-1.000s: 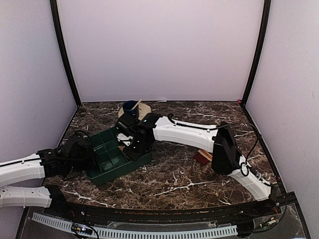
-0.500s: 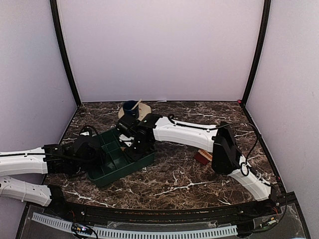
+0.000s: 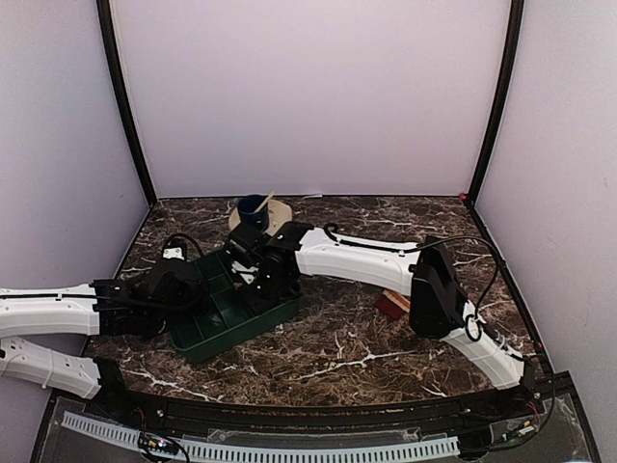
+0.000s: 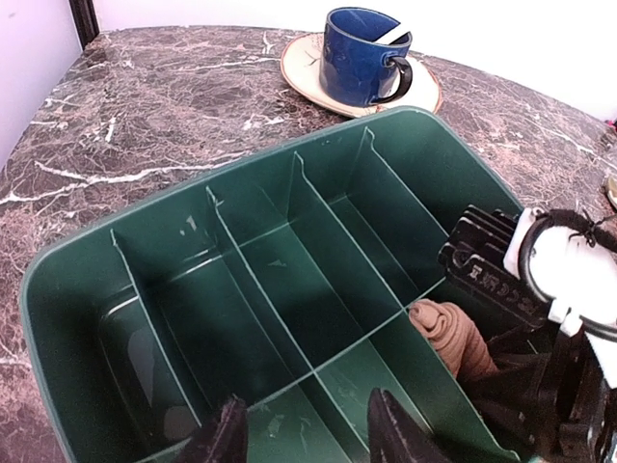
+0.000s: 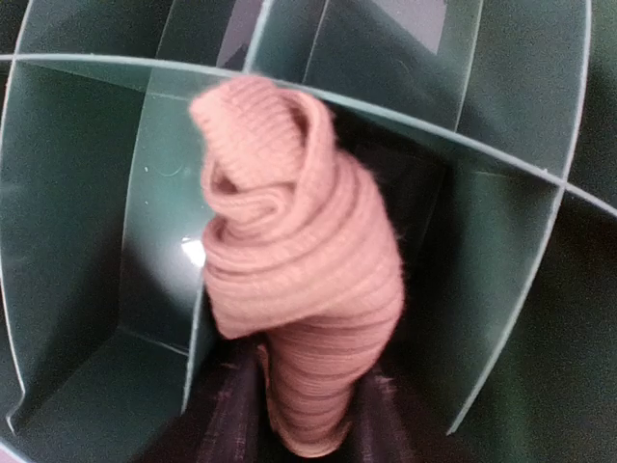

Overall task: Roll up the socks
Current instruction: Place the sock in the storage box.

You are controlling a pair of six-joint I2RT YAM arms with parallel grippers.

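rolled tan sock point(image 5: 299, 280) stands in a green tray point(image 5: 77, 174) slot, its base between r gripper point(image 5: 305, 410) fingers; can't tell if pinched. l gripper point(image 4: 308, 436) fingers spread, empty, over the tray.

A green divided tray point(image 4: 415, 164) rests on marble table point(image 4: 145, 106), blue mug point(image 4: 352, 58) on saucer point(image 4: 301, 69) beyond.
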